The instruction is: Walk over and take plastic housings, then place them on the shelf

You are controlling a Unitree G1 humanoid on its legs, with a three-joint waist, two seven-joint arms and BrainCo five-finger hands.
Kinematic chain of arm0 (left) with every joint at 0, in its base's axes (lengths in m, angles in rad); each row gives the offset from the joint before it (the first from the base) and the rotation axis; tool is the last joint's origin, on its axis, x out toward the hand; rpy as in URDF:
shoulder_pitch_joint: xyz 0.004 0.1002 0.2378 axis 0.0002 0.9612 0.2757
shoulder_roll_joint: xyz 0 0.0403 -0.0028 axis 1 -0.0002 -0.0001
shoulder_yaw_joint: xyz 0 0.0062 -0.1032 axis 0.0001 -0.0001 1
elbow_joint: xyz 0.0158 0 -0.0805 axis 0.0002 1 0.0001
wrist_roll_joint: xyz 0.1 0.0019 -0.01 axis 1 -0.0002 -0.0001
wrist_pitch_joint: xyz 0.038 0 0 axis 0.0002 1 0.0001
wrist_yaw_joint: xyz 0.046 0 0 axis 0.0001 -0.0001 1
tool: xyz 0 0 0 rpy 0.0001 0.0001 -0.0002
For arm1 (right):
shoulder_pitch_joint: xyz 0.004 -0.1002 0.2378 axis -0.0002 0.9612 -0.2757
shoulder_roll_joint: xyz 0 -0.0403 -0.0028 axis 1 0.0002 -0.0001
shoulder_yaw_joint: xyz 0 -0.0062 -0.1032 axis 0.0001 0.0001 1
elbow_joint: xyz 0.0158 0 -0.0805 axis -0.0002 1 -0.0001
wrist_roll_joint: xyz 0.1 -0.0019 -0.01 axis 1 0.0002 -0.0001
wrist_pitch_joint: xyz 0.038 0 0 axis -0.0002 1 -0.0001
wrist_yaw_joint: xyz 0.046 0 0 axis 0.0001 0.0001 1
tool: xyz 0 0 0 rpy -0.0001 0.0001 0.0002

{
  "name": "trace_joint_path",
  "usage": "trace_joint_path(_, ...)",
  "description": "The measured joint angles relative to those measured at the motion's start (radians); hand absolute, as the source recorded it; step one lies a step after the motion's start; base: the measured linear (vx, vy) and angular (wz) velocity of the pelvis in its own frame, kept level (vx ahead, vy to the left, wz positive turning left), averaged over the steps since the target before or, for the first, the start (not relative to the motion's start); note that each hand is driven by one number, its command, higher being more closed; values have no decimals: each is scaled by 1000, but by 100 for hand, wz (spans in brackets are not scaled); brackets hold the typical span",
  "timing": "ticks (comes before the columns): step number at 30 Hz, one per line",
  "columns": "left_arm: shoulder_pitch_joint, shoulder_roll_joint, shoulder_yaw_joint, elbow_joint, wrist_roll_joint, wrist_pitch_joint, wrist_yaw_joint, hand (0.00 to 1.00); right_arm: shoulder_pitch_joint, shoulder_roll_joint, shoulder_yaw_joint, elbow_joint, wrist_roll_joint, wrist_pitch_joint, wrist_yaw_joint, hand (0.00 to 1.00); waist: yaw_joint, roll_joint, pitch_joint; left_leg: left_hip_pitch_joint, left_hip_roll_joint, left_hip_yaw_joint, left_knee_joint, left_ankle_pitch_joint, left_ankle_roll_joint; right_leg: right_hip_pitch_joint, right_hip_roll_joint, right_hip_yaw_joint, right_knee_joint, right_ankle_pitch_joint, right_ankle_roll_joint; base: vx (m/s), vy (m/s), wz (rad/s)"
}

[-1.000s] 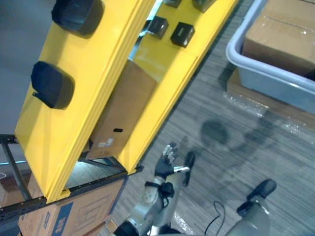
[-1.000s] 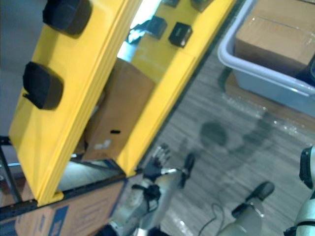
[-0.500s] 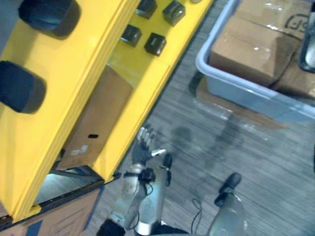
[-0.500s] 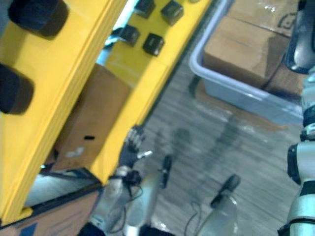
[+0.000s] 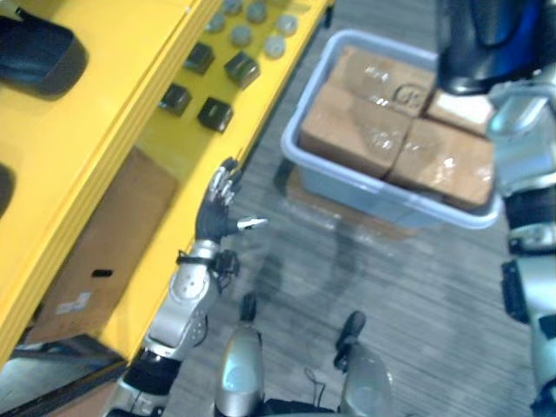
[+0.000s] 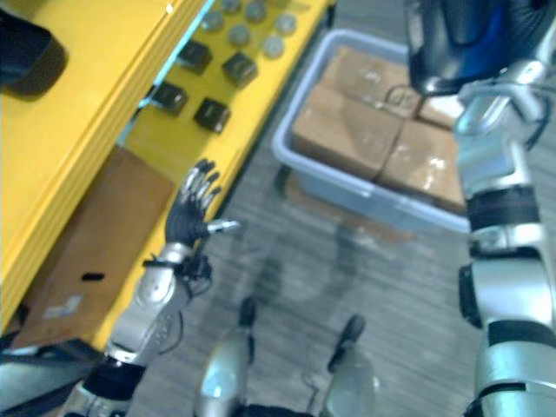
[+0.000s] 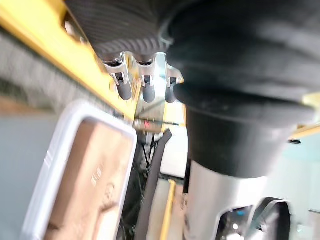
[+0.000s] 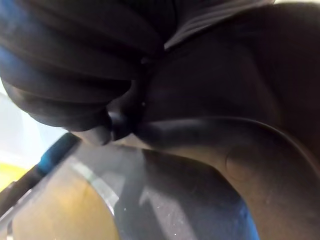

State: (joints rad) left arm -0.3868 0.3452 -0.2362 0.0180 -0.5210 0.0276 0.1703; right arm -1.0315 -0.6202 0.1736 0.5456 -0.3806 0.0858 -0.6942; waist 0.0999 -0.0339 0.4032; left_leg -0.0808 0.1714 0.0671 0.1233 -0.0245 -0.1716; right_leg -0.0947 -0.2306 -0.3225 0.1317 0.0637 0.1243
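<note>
Open strip of floor (image 5: 365, 269) between yellow shelf (image 5: 187, 174) and grey tub (image 5: 382, 204); too narrow to pass there. Left robot hand (image 5: 213, 213), fingers spread, just beside shelf edge. Lower shelf level part-covered with small black blocks (image 5: 213, 113). Tub packed with cardboard boxes (image 5: 347, 130).

Yellow shelf (image 6: 104, 95) is running diag. across upper left. One black plastic housing (image 6: 22, 56) is sitting on its top tier at far left edge. Lower tier is carrying small black cubes (image 6: 211, 113) & grey discs (image 6: 239, 35) near top centre. Cardboard box (image 6: 87, 252) is lying under it, lower left. Left hand (image 6: 187, 217), centre-left, is spreading straight fingers beside shelf edge, holding nothing. Grey tote (image 6: 347, 187) w/ brown cartons (image 6: 347, 130) is sitting upper centre-right. Right hand (image 6: 456, 48) is hovering at top right, above tote.
</note>
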Motion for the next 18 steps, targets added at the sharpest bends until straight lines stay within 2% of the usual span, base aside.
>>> trace_joint_path(3, -57, -2, 6, 85, -38, 39, 1, 0, 61, 34, 0, -57, -43, -52, 20, 100, -8, -7, -59, 50, 11, 51, -18, 0, -1, 30, 13, 26, -25, 5, -1, 31, -1, -25)
trace_joint_path(4, -66, -5, 17, 95, -73, 43, 0, 0, 79, 36, 0, -80, -66, -76, 21, 100, -18, -3, -86, 54, 14, 55, -23, 1, -1, 32, 17, 26, -30, 7, -2, 32, -13, -17)
trace_joint_path(6, -91, -8, 38, 125, -119, 46, -1, 0, 92, 46, 0, -103, -89, -101, 23, 100, -34, -1, -95, 94, 21, 62, -41, 4, -8, 66, 27, 28, -44, 11, -3, 14, -22, -11)
trace_joint_path(8, -110, -12, 40, 162, -191, 56, -5, 0, 119, 61, 1, -125, -119, -129, 27, 100, -36, -6, -139, 100, 31, 83, -54, 6, -12, 63, 40, 40, -64, 22, -7, -12, -26, -21)
trace_joint_path(10, -131, -23, 40, 181, -241, 68, -17, 0, 136, 73, 5, -156, -157, -160, 41, 100, -46, -5, -158, 106, 31, 90, -60, 9, -14, 69, 44, 46, -83, 36, -8, -17, -14, -12)
trace_joint_path(14, -147, -63, 37, 208, -381, 79, -27, 0, 187, 111, 33, -169, -194, -186, 71, 100, -52, -14, -178, 117, 27, 95, -78, 17, -10, 98, 47, 46, -130, 64, -7, -70, -5, -2)
trace_joint_path(17, -152, -74, 37, 212, -469, 83, -28, 0, 200, 117, 59, -167, -205, -190, 86, 100, -50, -15, -182, 118, 24, 95, -90, 29, -9, 101, 48, 44, -146, 78, -7, -11, 0, 0)
trace_joint_path(18, -154, -82, 37, 225, -529, 88, -33, 0, 201, 126, 73, -161, -216, -190, 90, 100, -50, -15, -182, 125, 23, 95, -93, 33, -9, 107, 48, 43, -148, 80, -7, 0, 0, 0)
